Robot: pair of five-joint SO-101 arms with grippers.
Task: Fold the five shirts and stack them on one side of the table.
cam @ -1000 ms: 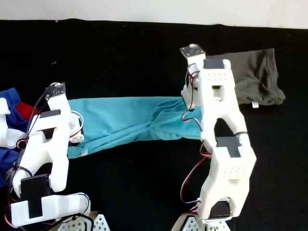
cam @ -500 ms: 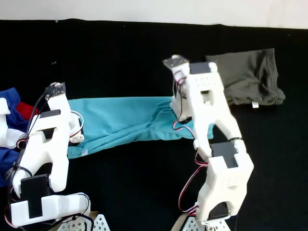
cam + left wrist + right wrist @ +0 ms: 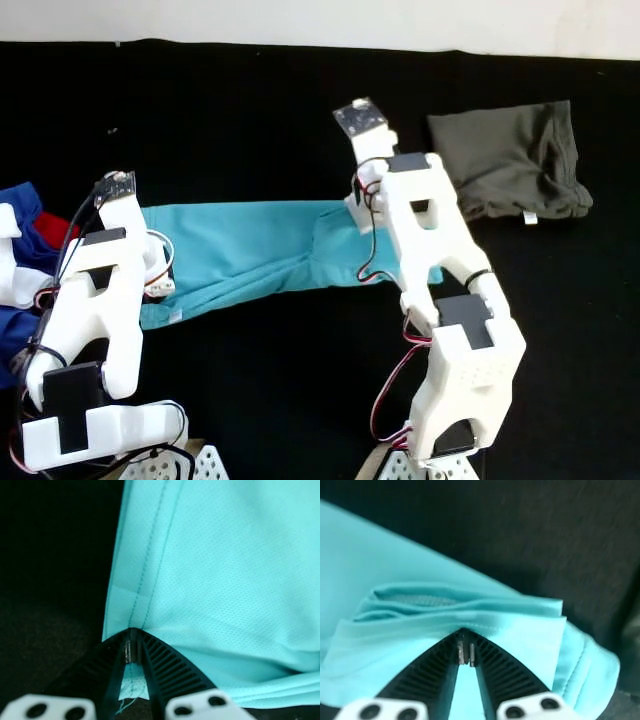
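1. Pinching the teal shirt (image 3: 225, 570) at a hemmed corner, the left gripper (image 3: 131, 650) has both jaws closed on a thin bit of fabric. A stitched seam runs away from the tips.
2. The left arm (image 3: 100, 300) is folded low over the shirt's left end in the high view, with its base at the near table edge. Its elbow is bent and its wrist points down at the cloth.
3. The right gripper (image 3: 466, 654) is clamped tight too, biting a bunched edge of the same teal shirt (several layers show edge-on just beyond the tips).
4. The right arm (image 3: 440, 270) stretches forward from its base and leans toward the left. Its wrist sits over the shirt's right end and covers part of the cloth there.
5. The teal shirt lies as a long band across the middle of the black table (image 3: 250, 110), spanning from one arm to the other. Diagonal creases run near its centre.
6. A dark grey-green shirt (image 3: 515, 160) lies folded at the far right of the table. It is apart from the teal shirt and just beyond the right arm.
7. Blue and red clothes (image 3: 22, 250) are heaped at the left edge beside the left arm, partly hidden by it.
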